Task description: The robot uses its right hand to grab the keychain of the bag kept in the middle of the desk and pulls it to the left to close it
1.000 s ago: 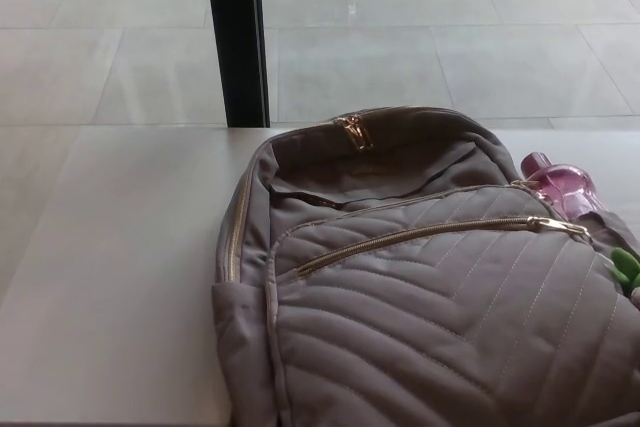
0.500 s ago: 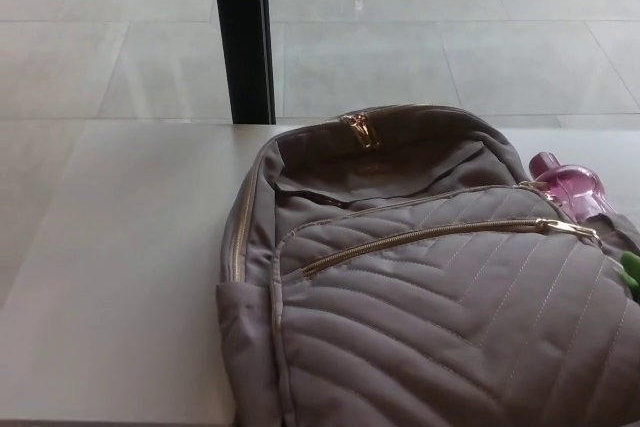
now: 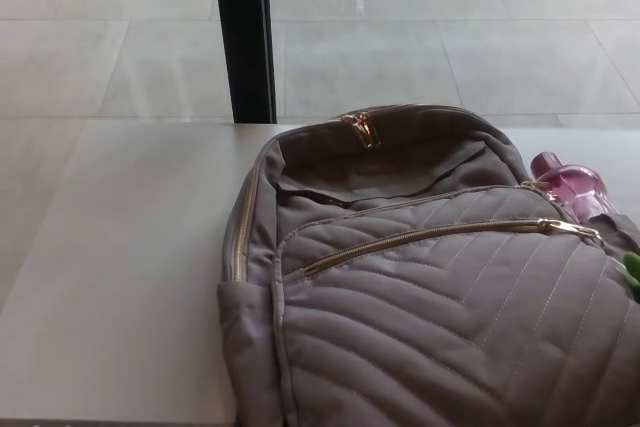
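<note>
Neither robot hand in view

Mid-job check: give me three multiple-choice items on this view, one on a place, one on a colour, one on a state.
1. Where on the front zip is its pull?
A. left end
B. middle
C. right end

2. What colour is the bottle at the right side of the bag?
A. pink
B. blue
C. black

3. What holds the pull?
A. right hand
B. left hand
C. nothing

Answers:
1. C, the pull lies by the bottle, at the zip's right end.
2. A, its visible top is pink.
3. C, no hand is in view.
</note>
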Motion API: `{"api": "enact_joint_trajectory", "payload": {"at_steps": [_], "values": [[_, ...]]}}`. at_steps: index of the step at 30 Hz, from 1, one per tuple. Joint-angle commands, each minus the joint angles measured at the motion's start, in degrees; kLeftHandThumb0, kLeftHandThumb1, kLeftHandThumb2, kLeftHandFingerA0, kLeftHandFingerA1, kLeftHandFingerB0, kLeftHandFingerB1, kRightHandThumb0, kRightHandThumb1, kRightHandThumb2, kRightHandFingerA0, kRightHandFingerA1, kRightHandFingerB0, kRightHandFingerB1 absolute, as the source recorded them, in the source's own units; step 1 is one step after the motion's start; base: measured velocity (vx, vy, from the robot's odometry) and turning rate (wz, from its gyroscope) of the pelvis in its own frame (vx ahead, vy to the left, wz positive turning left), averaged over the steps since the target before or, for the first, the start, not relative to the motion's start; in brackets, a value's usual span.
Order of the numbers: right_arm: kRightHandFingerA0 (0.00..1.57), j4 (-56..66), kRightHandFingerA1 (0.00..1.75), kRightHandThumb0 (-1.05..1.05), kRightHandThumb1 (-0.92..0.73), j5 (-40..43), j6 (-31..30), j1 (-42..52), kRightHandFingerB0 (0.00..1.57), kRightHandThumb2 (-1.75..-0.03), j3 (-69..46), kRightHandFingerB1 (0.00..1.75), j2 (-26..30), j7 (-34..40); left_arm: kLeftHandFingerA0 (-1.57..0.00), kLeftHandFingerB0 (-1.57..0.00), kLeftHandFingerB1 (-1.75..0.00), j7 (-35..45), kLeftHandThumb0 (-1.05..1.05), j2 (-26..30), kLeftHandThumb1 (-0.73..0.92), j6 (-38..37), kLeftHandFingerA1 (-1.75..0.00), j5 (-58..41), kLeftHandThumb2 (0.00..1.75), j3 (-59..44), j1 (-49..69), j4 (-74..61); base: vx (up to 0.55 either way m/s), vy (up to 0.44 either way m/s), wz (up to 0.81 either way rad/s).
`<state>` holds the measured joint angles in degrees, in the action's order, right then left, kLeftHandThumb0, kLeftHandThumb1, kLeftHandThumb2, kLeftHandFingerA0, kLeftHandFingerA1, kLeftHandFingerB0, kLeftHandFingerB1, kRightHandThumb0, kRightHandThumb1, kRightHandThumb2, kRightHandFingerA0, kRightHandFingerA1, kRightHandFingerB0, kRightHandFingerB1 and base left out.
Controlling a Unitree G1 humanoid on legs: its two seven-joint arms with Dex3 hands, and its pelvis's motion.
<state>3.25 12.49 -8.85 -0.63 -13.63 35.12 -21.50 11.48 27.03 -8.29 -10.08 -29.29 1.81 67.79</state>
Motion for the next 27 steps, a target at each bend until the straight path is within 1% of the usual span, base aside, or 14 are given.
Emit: {"api": "enact_joint_trajectory", "payload": {"at_steps": [1,2,4,5,6,7,9,10,16,20,21,25,26,27], "values": [[0.55,1.35,0.56,-0.54,-0.57,-10.31,3.40,2.85,0.27,-0.57,2.98,0.30,4.26,0.94,-0.81,-0.59,-0.45,0.34,-0.53,1.25,0.55,-1.39,-0.69,-0.72,0.57,0.39,0.18,-0.22,0.00,0.000,0.00],[0.57,1.53,0.59,-0.55,-0.56,-12.77,3.84,3.17,0.27,-0.58,3.90,0.30,5.40,1.68,-0.78,-0.60,-0.45,0.67,-0.53,1.27,0.56,-1.78,-0.66,-0.66,0.56,0.48,0.27,-0.16,0.00,0.000,0.00],[0.56,1.51,0.59,-0.56,-0.57,-13.86,4.43,3.16,0.27,-0.59,4.50,0.31,5.95,1.86,-0.79,-0.59,-0.45,0.86,-0.53,1.40,0.57,-2.40,-0.66,-0.38,0.57,0.82,0.43,-0.33,0.00,0.000,0.00],[0.56,1.78,0.55,-0.53,-0.58,-14.68,3.94,3.21,0.26,-0.59,4.91,0.30,6.40,2.09,-0.79,-0.59,-0.45,0.83,-0.53,1.40,0.56,-2.25,-0.67,-0.55,0.57,0.75,0.30,-0.20,0.00,0.000,0.00],[0.53,2.34,0.60,-0.59,-0.51,-17.94,4.52,3.50,0.23,-0.81,6.12,0.43,8.02,2.69,-0.78,-0.59,-0.45,0.55,-0.55,1.46,0.56,-2.25,-0.66,-0.32,0.57,1.01,0.34,-0.24,0.00,0.000,0.00],[0.60,2.40,0.50,-0.53,-0.63,-19.78,5.19,3.66,0.30,-0.60,6.71,0.30,8.77,3.36,-0.81,-0.58,-0.45,0.54,-0.53,1.46,0.56,-2.16,-0.68,-0.45,0.57,0.97,0.29,-0.16,0.00,0.000,0.00],[0.60,2.33,0.50,-0.53,-0.63,-22.03,6.11,3.86,0.30,-0.60,7.52,0.30,9.57,4.37,-0.81,-0.58,-0.45,0.57,-0.53,1.57,0.56,-2.01,-0.68,-0.67,0.57,0.85,0.20,-0.05,0.00,0.000,0.00],[0.61,2.80,0.64,-0.55,-0.52,-26.95,6.22,4.05,0.36,-0.84,8.91,0.48,11.83,6.12,-0.81,-0.62,-0.45,0.26,-0.54,1.62,0.57,-2.39,-0.69,-0.25,0.57,1.18,0.24,0.05,0.00,0.000,0.00],[0.63,3.62,0.65,-0.52,-0.52,-31.11,8.04,4.52,0.41,-0.86,9.54,0.51,13.61,8.59,-0.81,-0.66,-0.46,-0.06,-0.54,1.59,0.57,-2.39,-0.68,0.02,0.57,1.48,0.21,0.10,0.00,0.000,0.00],[0.68,6.78,0.66,-0.48,-0.50,-31.18,6.69,3.92,0.44,-0.83,10.01,0.51,12.34,8.50,-0.82,-0.66,-0.46,-0.29,-0.55,1.78,0.57,-2.89,-0.67,0.48,0.58,1.94,0.12,0.63,0.00,0.000,0.00],[0.70,7.33,0.67,-0.48,-0.50,-31.20,6.77,3.84,0.44,-0.83,9.98,0.52,12.01,8.60,-0.86,-0.66,-0.46,0.09,-0.54,1.70,0.57,-2.73,-0.70,-0.05,0.57,1.58,0.10,0.51,0.00,0.000,0.00],[0.75,9.00,0.66,-0.48,-0.50,-32.29,8.37,3.33,0.45,-0.82,10.40,0.52,11.56,9.12,-0.83,-0.68,-0.47,0.55,-0.56,1.33,0.57,-2.44,-0.65,-0.70,0.58,1.26,0.25,0.33,0.00,0.000,0.00],[0.81,9.22,0.59,-0.43,-0.62,-32.42,8.55,3.33,0.52,-0.59,10.52,0.39,11.66,8.90,-0.80,-0.67,-0.45,0.25,-0.57,1.34,0.58,-2.53,-0.66,-0.43,0.58,1.48,0.33,0.23,0.00,0.000,0.00],[0.81,9.43,0.59,-0.43,-0.62,-32.49,8.73,3.36,0.52,-0.59,10.59,0.39,11.73,8.67,-0.80,-0.67,-0.45,-0.17,-0.57,1.38,0.58,-2.86,-0.66,0.14,0.58,1.95,0.49,0.08,0.00,0.000,0.00]]}}
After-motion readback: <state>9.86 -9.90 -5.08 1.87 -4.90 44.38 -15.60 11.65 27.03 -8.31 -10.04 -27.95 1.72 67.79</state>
